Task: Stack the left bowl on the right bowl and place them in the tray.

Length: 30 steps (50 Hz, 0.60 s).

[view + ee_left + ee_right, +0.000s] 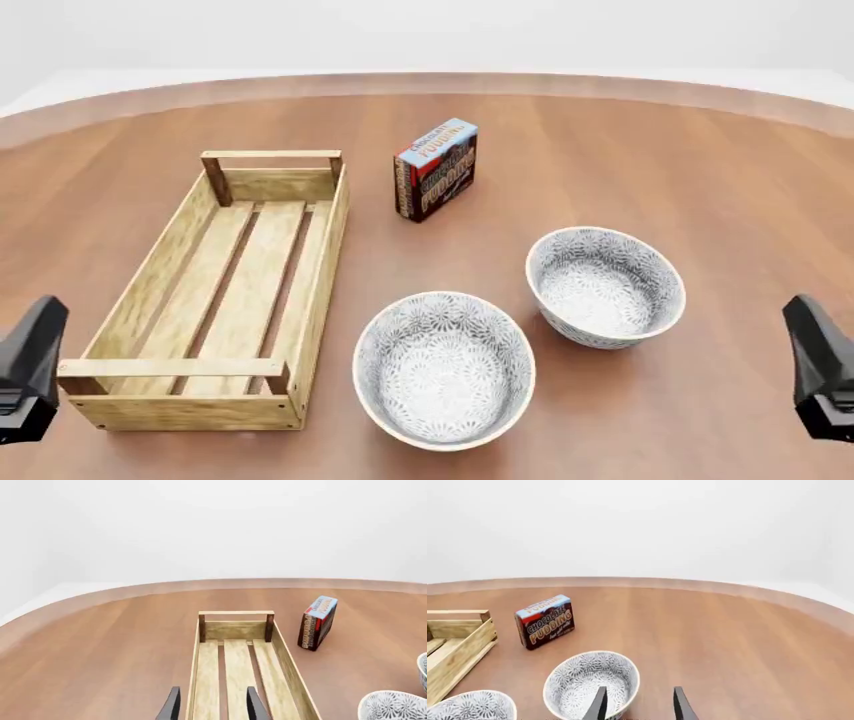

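**Both grippers parted and empty, bowls on the table beside the tray**

The left gripper (210, 705) shows two dark fingertips set apart with nothing between them; through the gap lies the near part of the tray's side wall and first slat. In the front view this gripper (30, 368) sits at the near left edge, just beside the tray's near left corner and above the table, touching nothing.

The right gripper (637, 704) also has its fingertips spread with nothing gripped; its wrist camera looks over the near rim of the right bowl (592, 682). In the front view the right gripper (822, 365) sits at the near right edge, apart from the bowl.

The tray (163, 262) lies lengthwise on the wooden table (694, 180), its slatted floor bare and its raised bar ends at the far and near sides. The left bowl (443, 368) stands upright just right of the tray's near end, close to its side wall but not touching. The right bowl (605, 287) stands upright farther right of the tray and a little farther back, near the left bowl with a narrow gap between them. Both are patterned and hold nothing.

A small pudding box (435, 169) stands upright just beyond the tray's far right corner, apart from it.
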### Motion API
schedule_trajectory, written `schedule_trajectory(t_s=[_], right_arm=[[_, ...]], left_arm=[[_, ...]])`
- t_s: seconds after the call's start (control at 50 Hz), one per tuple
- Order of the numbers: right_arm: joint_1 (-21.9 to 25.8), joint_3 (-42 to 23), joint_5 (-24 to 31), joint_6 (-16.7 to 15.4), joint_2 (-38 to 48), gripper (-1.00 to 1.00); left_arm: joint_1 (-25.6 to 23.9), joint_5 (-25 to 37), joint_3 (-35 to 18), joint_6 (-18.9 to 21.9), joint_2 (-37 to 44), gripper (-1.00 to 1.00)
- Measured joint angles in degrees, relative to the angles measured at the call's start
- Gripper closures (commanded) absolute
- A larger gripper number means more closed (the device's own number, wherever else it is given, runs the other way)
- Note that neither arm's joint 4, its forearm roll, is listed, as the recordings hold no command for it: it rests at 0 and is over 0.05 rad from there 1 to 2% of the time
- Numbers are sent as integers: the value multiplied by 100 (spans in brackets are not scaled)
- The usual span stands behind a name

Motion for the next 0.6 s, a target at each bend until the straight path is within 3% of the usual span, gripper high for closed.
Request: schedule_trajectory(t_s=[0.32, 0.6], right_arm=[[148, -213, -66, -200, 820, -100], [911, -802, -77, -524, 2156, -100]], left_arm=[[0, 0, 0, 0, 0, -100], [0, 0, 0, 0, 0, -100]])
